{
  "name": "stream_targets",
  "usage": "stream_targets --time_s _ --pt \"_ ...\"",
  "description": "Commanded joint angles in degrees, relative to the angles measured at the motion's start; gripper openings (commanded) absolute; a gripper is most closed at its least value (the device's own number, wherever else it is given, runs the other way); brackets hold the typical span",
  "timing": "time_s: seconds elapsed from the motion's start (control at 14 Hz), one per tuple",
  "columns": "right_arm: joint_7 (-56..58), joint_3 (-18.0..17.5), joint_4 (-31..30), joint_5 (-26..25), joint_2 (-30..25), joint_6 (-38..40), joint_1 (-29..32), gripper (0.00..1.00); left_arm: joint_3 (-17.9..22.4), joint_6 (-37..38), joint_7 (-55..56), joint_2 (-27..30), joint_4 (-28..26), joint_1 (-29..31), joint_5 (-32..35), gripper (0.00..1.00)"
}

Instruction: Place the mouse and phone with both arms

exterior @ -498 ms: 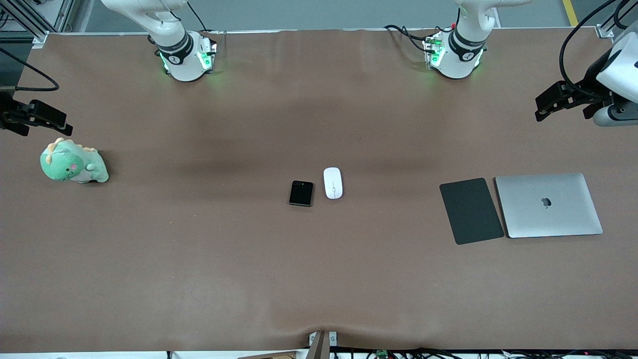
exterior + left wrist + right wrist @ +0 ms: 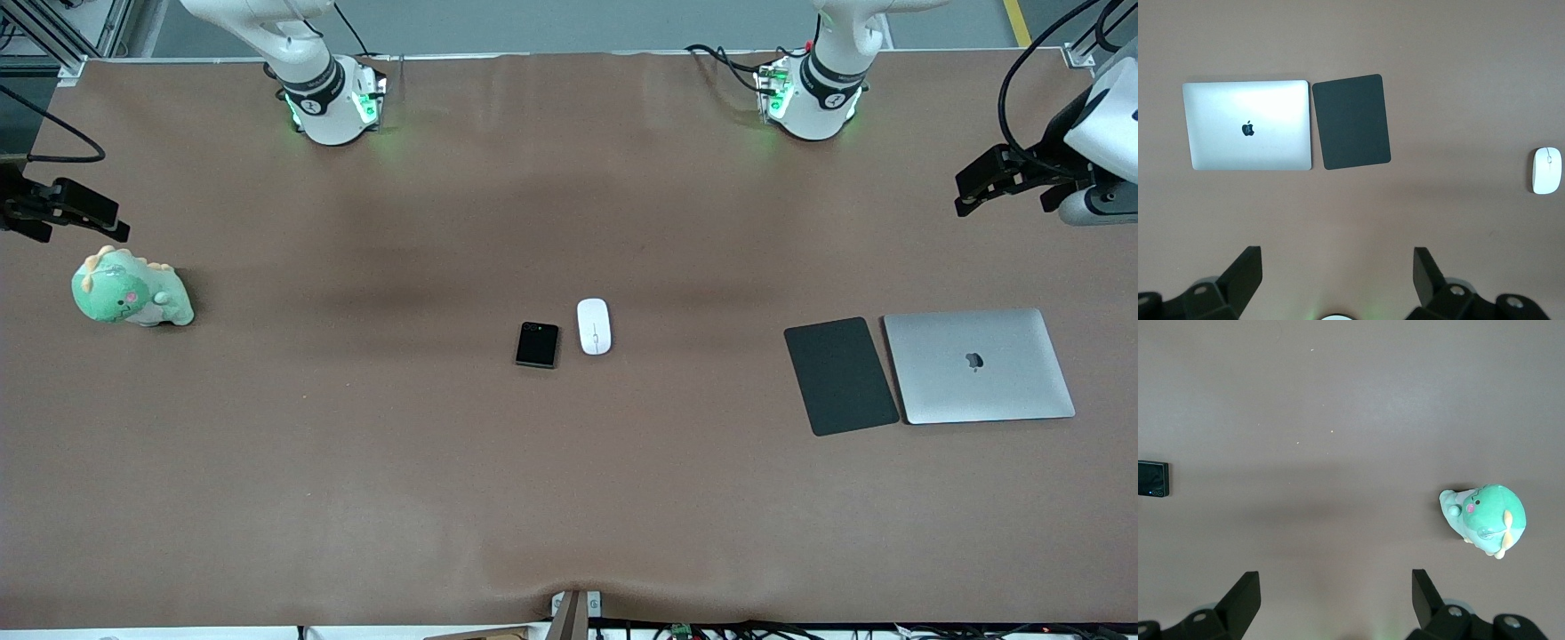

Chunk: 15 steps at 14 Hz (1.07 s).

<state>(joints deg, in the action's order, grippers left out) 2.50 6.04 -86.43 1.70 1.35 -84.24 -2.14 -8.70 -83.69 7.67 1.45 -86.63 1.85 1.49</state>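
Left gripper (image 2: 969,191), black two-finger, jaws wide, empty, up over the bare table at the left arm's end; right gripper (image 2: 111,222), same type, wide and empty, over the right arm's end well above and a little to one side of the green plush dinosaur (image 2: 131,289). Front view: small black square folded phone (image 2: 537,344) and glossy white oval mouse (image 2: 594,326) lie side by side mid-table, close but apart, mouse toward the left arm's end; dark grey mouse pad (image 2: 840,375) just beside closed silver laptop (image 2: 978,365). Left wrist view: fingers (image 2: 1245,273) spread, pad (image 2: 1351,121), laptop (image 2: 1248,125), mouse (image 2: 1545,171) all below. Right wrist view: fingers (image 2: 1245,597) spread, phone (image 2: 1153,479) at frame edge, dinosaur (image 2: 1485,520). Step: start, nothing grasped, both arms parked wide. Next likely: each arm reaches to centre, left to mouse, right to phone, without the arms colliding
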Motion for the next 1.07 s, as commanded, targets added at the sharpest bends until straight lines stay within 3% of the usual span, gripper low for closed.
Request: stream_targets --time_s 0.0,0.57,1.0 --pt "-1.0 -0.2 1.1 -0.8 0.3 0.7 0.1 1.00 -0.1 1.0 -1.5 -0.3 0.6 0.2 1.1 1.00" --pt "-1.0 -0.1 1.1 -0.9 0.3 0.7 0.2 1.00 -0.9 -0.3 -0.2 -4.0 0.5 -0.9 0.4 1.00" --pt "-1.0 -0.2 1.1 -0.9 0.3 0.7 0.1 1.00 -2.4 -7.9 0.7 -9.9 -0.1 -4.4 0.3 1.00"
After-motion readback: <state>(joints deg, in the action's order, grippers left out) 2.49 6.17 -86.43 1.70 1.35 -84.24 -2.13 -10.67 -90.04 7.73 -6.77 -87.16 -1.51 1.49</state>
